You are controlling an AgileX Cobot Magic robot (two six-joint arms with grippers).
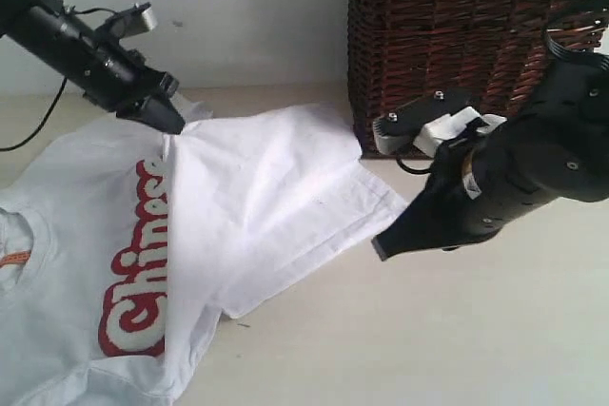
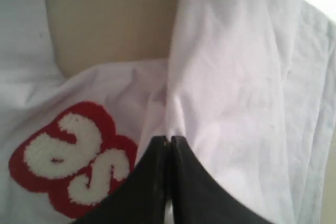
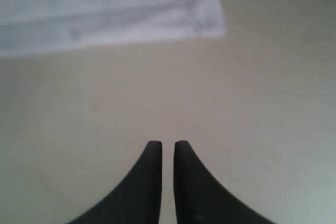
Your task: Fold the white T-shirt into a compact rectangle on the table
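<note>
Left gripper (image 2: 169,139) is pinching limp, light white cotton T-shirt (image 1: 276,197) fold between closed fingertips (image 2: 157,150); right gripper (image 3: 168,144), near-closed, empty, is hovering short of grabbable hem (image 3: 131,32).

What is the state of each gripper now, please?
Left gripper: closed, pinching a fold of the white cotton short-sleeved T-shirt.
Right gripper: closed, holding nothing, over the pale beige table.

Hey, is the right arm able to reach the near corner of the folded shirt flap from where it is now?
Probably yes. The right gripper hovers over bare table just short of the white T-shirt corner, with nothing between them. Its jaws are nearly closed, so they would need opening first.
</note>
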